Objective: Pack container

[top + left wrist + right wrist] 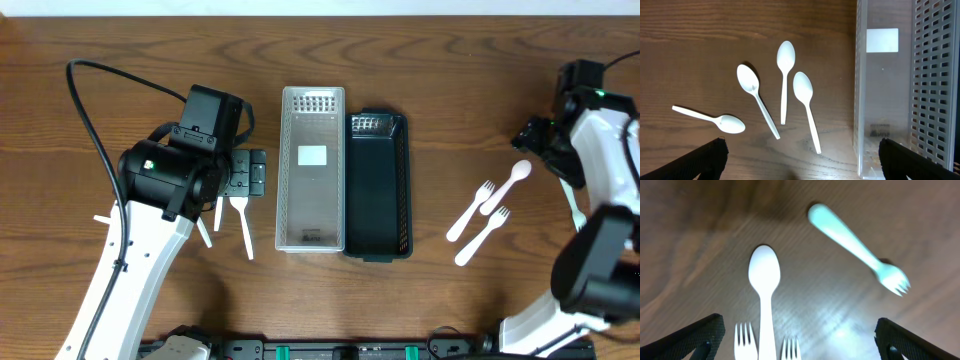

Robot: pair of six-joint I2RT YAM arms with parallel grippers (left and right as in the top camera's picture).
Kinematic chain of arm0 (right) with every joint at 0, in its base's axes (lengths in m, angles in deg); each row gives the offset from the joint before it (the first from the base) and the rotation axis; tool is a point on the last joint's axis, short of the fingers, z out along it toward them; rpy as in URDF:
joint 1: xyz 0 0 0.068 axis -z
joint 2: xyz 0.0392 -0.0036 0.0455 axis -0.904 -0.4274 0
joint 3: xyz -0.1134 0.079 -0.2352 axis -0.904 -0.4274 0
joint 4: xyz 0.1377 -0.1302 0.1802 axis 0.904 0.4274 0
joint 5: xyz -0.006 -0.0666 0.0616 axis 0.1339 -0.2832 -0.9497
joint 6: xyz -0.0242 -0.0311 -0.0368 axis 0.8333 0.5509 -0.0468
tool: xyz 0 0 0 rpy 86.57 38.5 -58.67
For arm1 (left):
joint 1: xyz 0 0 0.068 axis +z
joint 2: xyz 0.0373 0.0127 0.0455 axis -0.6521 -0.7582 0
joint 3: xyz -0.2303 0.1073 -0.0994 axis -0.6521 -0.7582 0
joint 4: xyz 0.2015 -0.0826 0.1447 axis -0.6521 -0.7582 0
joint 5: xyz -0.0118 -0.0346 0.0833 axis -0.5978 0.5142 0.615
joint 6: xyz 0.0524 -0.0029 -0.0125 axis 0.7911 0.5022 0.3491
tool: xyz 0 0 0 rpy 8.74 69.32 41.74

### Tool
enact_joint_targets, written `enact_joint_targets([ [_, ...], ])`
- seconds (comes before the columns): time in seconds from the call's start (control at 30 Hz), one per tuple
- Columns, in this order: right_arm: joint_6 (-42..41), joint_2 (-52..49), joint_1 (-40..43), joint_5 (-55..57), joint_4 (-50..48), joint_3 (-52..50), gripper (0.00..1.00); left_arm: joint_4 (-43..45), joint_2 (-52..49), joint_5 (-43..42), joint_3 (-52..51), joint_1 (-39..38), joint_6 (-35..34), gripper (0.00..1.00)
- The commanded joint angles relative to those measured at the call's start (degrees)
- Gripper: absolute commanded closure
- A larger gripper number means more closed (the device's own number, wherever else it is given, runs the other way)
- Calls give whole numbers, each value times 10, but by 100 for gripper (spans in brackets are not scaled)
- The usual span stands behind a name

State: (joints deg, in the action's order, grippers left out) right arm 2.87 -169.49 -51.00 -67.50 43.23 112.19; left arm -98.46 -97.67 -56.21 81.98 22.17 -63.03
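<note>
4 white plastic spoons (786, 52) lie on the brown wooden table (690, 40) just beside the clear perforated container (882, 100), not yet packed. The left gripper (800, 161) hangs spread wide above them, and the right gripper (800, 342) is released over white plastic forks (855, 245). Flat, close-set handles could skid, or lift in pairs.

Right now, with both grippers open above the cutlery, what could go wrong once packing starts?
1. The four spoons lie close together under the left gripper; closing on one may drag or catch a neighbour.
2. Below the right gripper, the lone spoon lies with its handle between two forks, so a clean single pick looks awkward.
3. The clear container and black container sit side by side; an off-centre release could hit a rim or the wrong one.
</note>
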Motion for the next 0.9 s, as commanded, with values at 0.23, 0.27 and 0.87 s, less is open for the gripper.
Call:
enact_joint_targets([
  [0.23, 58, -90, 4, -65, -57, -2, 1, -2, 0, 7, 4, 2, -10, 2],
  [0.27, 63, -94, 4, -68, -61, -2, 1, -2, 0, 7, 4, 2, -10, 2],
  [0.87, 79, -128, 4, -73, -91, -2, 20, -2, 0, 7, 4, 2, -10, 2],
])
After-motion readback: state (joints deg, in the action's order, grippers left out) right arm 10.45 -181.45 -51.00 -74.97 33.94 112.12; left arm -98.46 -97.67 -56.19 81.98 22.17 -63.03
